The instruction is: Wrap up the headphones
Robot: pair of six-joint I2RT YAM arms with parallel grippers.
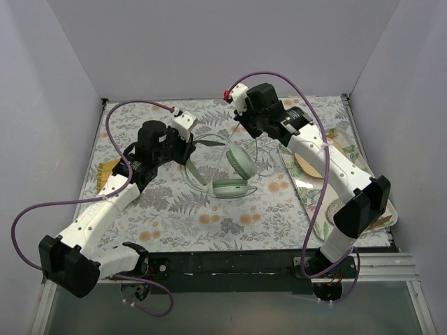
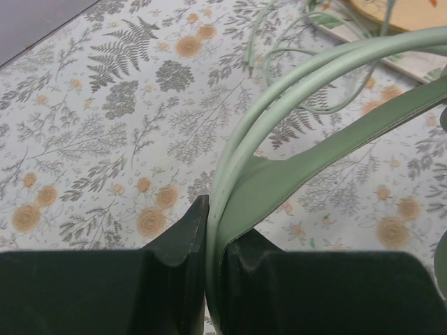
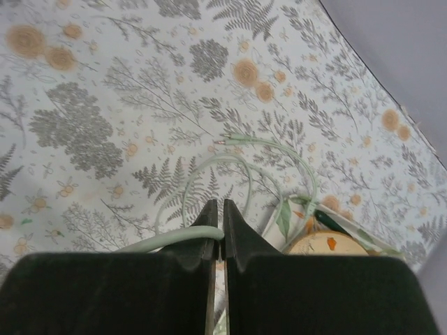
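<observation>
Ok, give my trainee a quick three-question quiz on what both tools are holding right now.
1. True or false: the left tool is shut on the headband of the headphones.
2. What does the right tool pinch? A) an ear cup B) the cable C) nothing
3. Fill in: the tray sits on the robot's ____ side.
Key: 1 true; 2 B; 3 right.
</observation>
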